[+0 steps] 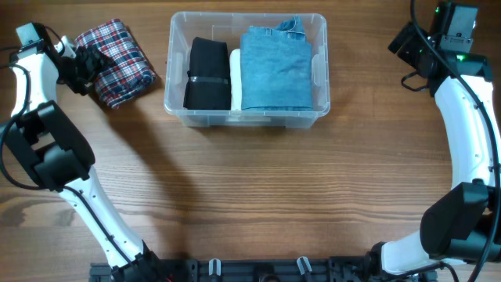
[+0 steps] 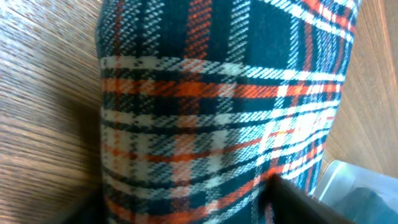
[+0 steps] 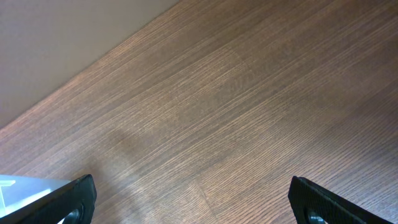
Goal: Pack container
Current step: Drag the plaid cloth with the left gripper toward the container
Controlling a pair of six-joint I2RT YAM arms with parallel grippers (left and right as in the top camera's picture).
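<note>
Woven plaid cloth (image 2: 217, 106) fills the left wrist view: a thick, rounded, folded bundle checked in dark navy, orange-red and white, its twill weave plainly visible. The left pincer (image 2: 180, 211) is spread wide, with 1 dark finger at each side of the bundle; whether the pads press the fabric cannot be told. From overhead, this bundle lies on the wood-grain surface (image 1: 250, 196) at the far left, just beside the container (image 1: 249, 16), which sits at the far middle of the surface. The container is a clear rectangular plastic bin with a rounded rim and soft corners. Inside lie 3 folded pieces side by side: a black one (image 1: 207, 74) at left, a narrow white strip (image 1: 236, 78) in the middle, and blue denim (image 1: 274, 70) at right. The right pincer (image 3: 189, 202) hangs spread and empty above bare, finely streaked wood, well apart from the container, near the far right corner.
</note>
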